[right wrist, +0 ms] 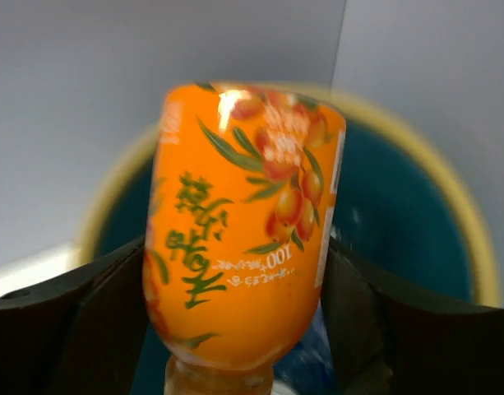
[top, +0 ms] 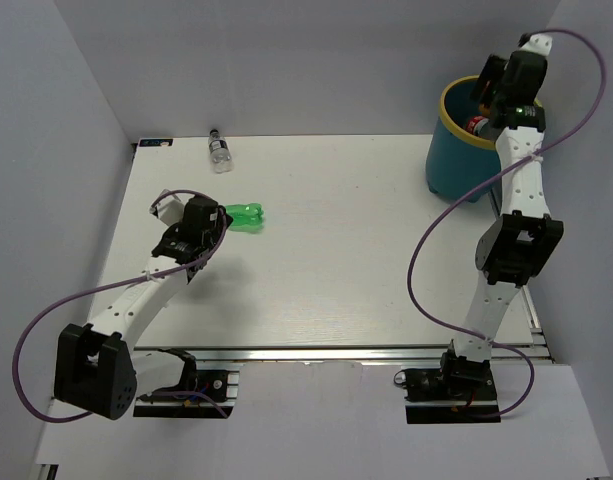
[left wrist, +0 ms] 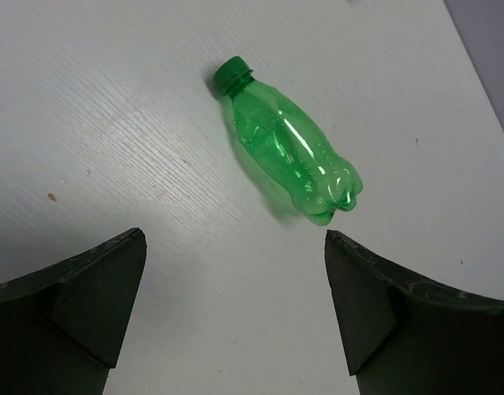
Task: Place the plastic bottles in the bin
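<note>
A green bottle (top: 244, 217) lies on its side on the white table, left of centre. My left gripper (top: 214, 224) is open just left of it. In the left wrist view the green bottle (left wrist: 288, 144) lies ahead of the open gripper (left wrist: 235, 240), its base near the right fingertip (left wrist: 350, 271), not touching. A clear dark-capped bottle (top: 218, 150) lies at the far edge. My right gripper (top: 491, 88) is over the teal bin (top: 456, 160), opening around an orange bottle (right wrist: 243, 222), neck toward the camera, above the bin's yellow rim (right wrist: 461, 214). A red-capped bottle (top: 476, 124) lies inside the bin.
Grey walls close in the table on the left, back and right. The bin stands in the far right corner. A small blue-and-white tag (top: 154, 142) sits at the far left corner. The right arm's purple cable (top: 426, 250) loops over the table's right side.
</note>
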Controlling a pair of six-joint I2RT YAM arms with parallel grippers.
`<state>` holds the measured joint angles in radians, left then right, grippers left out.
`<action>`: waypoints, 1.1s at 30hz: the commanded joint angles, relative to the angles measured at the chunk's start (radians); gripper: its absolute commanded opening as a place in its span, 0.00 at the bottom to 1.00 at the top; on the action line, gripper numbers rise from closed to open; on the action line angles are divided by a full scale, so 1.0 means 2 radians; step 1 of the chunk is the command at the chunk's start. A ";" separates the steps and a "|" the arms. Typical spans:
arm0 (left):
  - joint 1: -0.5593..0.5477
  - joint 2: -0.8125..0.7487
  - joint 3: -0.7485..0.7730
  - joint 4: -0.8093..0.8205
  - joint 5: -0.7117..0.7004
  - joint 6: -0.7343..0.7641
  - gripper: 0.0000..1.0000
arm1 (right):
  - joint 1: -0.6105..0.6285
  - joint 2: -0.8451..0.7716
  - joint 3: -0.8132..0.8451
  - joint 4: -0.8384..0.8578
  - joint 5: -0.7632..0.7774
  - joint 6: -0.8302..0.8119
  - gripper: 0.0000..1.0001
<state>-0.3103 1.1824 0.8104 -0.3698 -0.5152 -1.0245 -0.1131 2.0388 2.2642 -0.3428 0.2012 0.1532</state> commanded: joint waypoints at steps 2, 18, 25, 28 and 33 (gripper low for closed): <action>0.006 0.014 0.013 -0.014 0.001 -0.009 0.98 | 0.007 -0.042 -0.055 -0.014 0.033 -0.011 0.84; 0.021 0.045 0.006 0.023 0.040 -0.034 0.98 | 0.055 -0.202 -0.164 0.023 -0.079 -0.083 0.89; 0.028 0.124 0.045 0.054 0.062 -0.071 0.98 | 0.177 -0.340 -0.367 0.113 -0.125 -0.088 0.89; 0.036 0.166 0.060 0.068 0.080 -0.094 0.98 | 0.199 -0.379 -0.471 0.193 -0.171 -0.045 0.89; 0.047 0.222 0.095 0.099 0.092 -0.111 0.98 | 0.219 -0.384 -0.496 0.187 -0.233 -0.057 0.89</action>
<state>-0.2276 1.6115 0.9432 -0.2302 -0.3527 -1.2022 0.3107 1.3102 1.2537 -0.0967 -0.1581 0.0265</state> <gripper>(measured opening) 0.982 0.894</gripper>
